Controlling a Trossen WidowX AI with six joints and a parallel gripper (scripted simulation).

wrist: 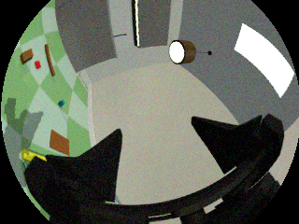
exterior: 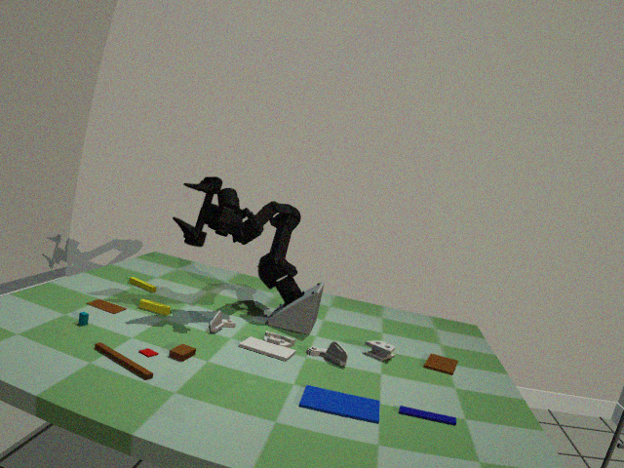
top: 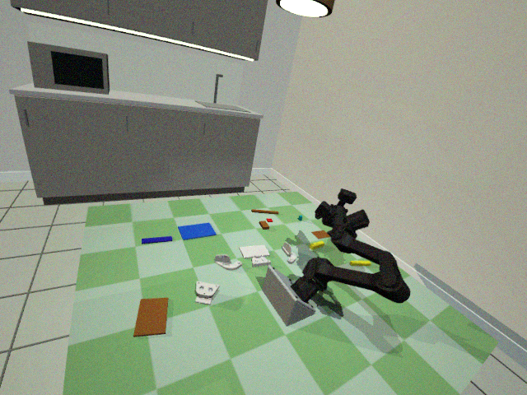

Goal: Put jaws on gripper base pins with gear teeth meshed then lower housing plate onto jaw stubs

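Two jaw pieces lie apart on the checkered counter (top: 255,346) (exterior: 221,412) (wrist: 28,98), operator: one grey-and-white jaw piece (top: 290,253) (exterior: 217,324) nearer the yellow bars (top: 316,244) (exterior: 154,306), and the second grey-and-white jaw piece (top: 227,262) (exterior: 334,354) on the other side of the white slab (top: 254,250) (exterior: 265,348). Your claw (top: 339,209) (exterior: 179,201) (wrist: 157,126) is up in the air, spread wide, nothing in it, its tips toward the wall in the wrist view.

Here's the white part with two round openings (top: 207,289) (exterior: 380,348), between the second jaw piece and the large brown tile (top: 151,316) (exterior: 441,364). Another small white part (top: 260,261) (exterior: 280,339) sits just beside the slab, on the side toward the grey wedge mount (top: 282,297) (exterior: 302,313). Which one is the base and which the housing plate, you can't tell from here. Neither jaw is on a base, and nothing is closed up.

Watch that mount: its slanted edge stands above these parts, the tallest thing beside them. You have open room between the two-holed part and the blue sheet (top: 197,230) (exterior: 339,403); the slab's neighborhood is tighter. The brown stick (top: 264,211) (exterior: 123,360) (wrist: 49,61) lies well apart from the jaws.
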